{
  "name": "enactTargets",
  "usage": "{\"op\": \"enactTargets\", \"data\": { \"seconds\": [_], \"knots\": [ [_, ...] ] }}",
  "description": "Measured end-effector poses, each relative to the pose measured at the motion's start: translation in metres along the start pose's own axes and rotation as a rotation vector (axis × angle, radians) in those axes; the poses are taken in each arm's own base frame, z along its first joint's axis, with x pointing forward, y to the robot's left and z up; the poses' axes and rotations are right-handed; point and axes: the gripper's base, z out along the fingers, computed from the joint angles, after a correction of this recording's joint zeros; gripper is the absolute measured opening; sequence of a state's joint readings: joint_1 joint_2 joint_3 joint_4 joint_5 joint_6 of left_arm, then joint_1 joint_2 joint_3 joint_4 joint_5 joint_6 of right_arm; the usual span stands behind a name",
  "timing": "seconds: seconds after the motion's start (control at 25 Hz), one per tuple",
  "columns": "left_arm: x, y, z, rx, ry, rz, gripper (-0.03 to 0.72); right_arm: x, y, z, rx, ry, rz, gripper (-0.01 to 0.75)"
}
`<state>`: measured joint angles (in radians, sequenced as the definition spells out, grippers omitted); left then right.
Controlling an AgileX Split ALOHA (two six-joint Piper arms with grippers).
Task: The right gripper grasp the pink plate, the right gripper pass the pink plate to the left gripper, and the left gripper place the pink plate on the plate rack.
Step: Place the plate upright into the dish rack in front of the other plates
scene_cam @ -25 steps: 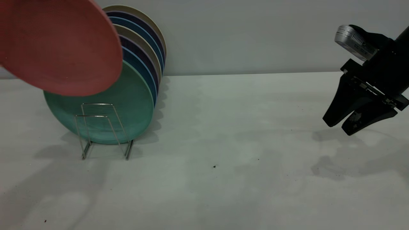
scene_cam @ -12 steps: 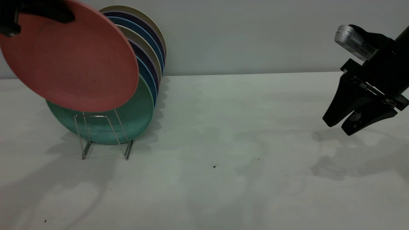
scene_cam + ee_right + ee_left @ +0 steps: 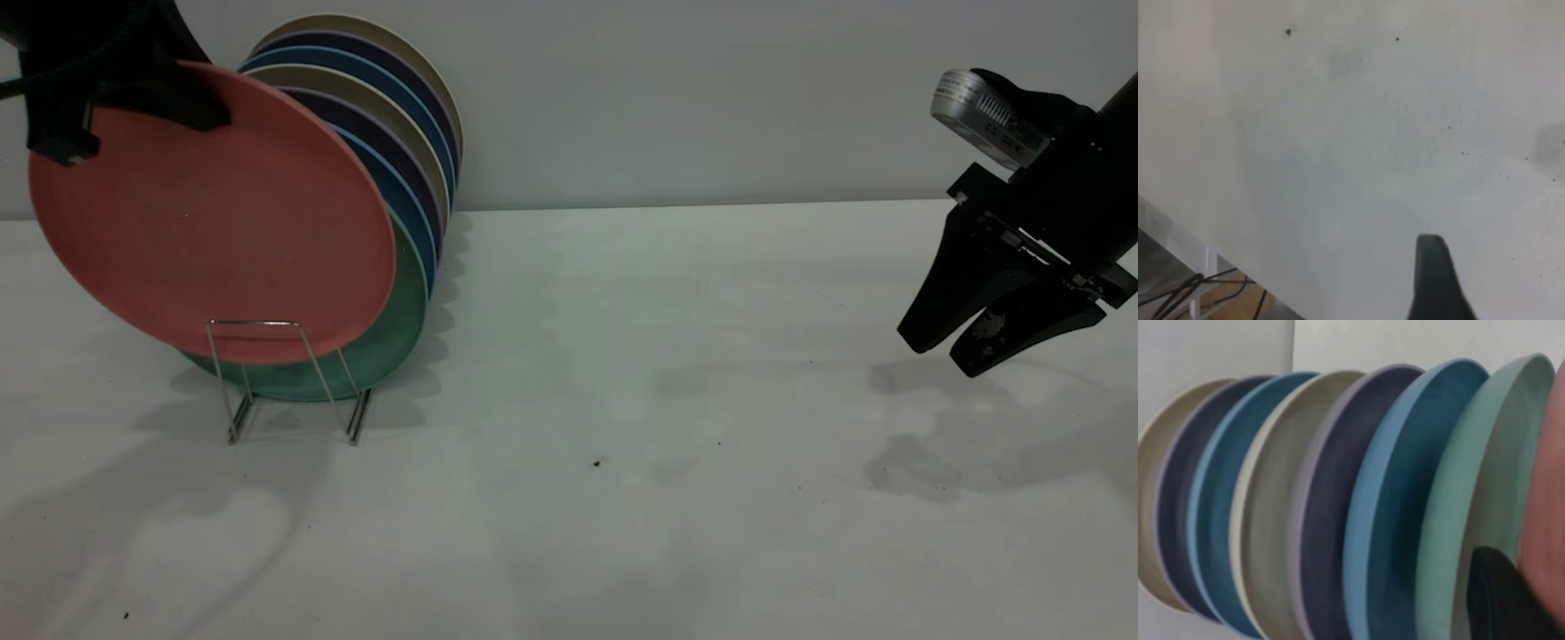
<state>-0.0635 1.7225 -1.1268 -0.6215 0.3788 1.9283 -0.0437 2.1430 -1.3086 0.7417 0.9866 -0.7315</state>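
- pinching the top left rim of the pink plate [image 3: 209, 218], the left gripper [image 3: 116, 93] is clamping it between its fingers at the far left of the scene, above the plate rack [image 3: 289, 378].
- hanging at the far right, well apart from the rack, the right gripper [image 3: 965, 347] is idling above the table [image 3: 622, 400] with its fingers spread a little and nothing between them.
- judging by its look, the plate is seeming light, stiff and matte, so a rim pinch is looking adequate; the rim is likely the only sensible hold, as the face is too broad.
- standing nearly on edge and tilting back toward the green plate [image 3: 391, 342] just behind it, the pink plate is showing its face toward the near right.
- reaching down behind the rack's front wire loop, its lower edge is looking close to the slot; whether it is seated i cannot tell.
- leaning in a row behind the green one, further plates [image 3: 1325, 520] are filling the far slots.
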Motion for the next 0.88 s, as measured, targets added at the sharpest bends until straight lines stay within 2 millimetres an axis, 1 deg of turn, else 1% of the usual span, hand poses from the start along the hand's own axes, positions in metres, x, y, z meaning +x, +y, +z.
{"op": "enactTargets", "data": {
  "seconds": [0.24,0.36,0.44,0.6,0.68,0.76,0.88],
  "knots": [
    [0.0019,-0.0027,0.0069,0.036,-0.003,-0.062,0.09,0.0,0.0,0.0,0.0,0.0,0.0,0.494],
    [0.0016,-0.0034,0.007,0.046,-0.006,-0.074,0.112,0.0,0.0,0.0,0.0,0.0,0.0,0.494],
    [0.0014,-0.0045,0.0068,0.059,-0.01,-0.094,0.166,0.0001,0.0001,0.0,-0.001,0.001,0.0,0.494],
    [0.0075,-0.0039,0.0067,0.061,-0.001,-0.129,0.309,0.0001,0.0001,0.0,-0.001,0.001,0.0,0.494],
    [0.0086,-0.0037,0.0065,0.06,0.001,-0.133,0.357,0.0001,0.0001,0.0,-0.001,0.001,0.0,0.494],
    [0.0086,-0.0037,0.0065,0.06,0.001,-0.133,0.388,0.0001,0.0001,0.0,-0.001,0.001,0.0,0.494],
    [0.007,-0.0024,0.0023,0.05,-0.002,-0.129,0.404,0.0001,0.0,0.0,-0.001,0.001,0.0,0.494]
  ]
}}
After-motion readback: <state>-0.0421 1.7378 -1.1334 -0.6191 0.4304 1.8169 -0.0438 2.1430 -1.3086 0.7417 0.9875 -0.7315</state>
